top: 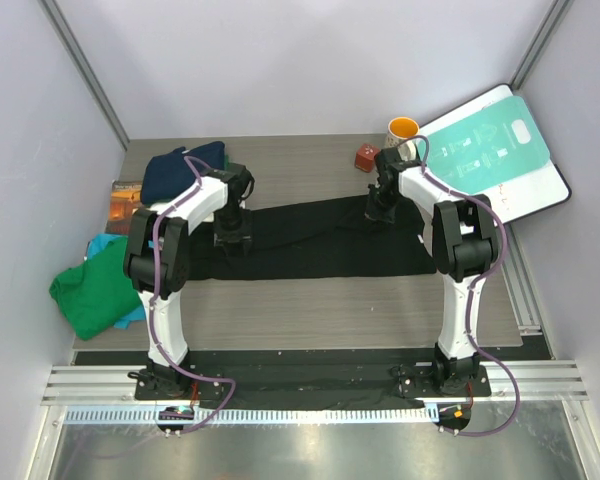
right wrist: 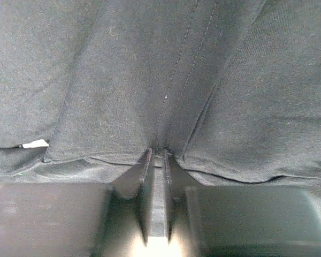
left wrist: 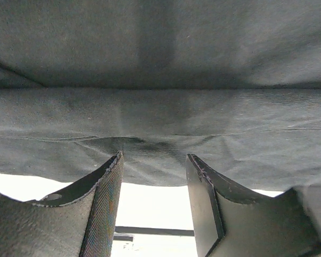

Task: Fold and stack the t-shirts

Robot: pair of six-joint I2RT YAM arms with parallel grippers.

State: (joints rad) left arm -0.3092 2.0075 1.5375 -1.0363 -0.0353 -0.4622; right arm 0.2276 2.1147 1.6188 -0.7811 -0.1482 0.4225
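The black t-shirt (top: 320, 240) lies as a long band across the table's middle; no rose print shows. My left gripper (top: 230, 236) is over its left part, jaws open, with the cloth's edge (left wrist: 150, 134) at the fingertips (left wrist: 109, 176) and nothing held. My right gripper (top: 383, 208) is over the shirt's right part, shut on a fold of the black cloth (right wrist: 158, 151). A navy t-shirt (top: 178, 168) is bunched at the back left. A green t-shirt (top: 98, 292) lies at the left edge, over a teal one (top: 104, 243).
A brown picture book (top: 124, 202) lies at the left beside the navy shirt. A teal-and-white board (top: 495, 150) leans at the back right. A yellow cup (top: 403, 129) and a small red cube (top: 366, 157) stand just behind my right gripper.
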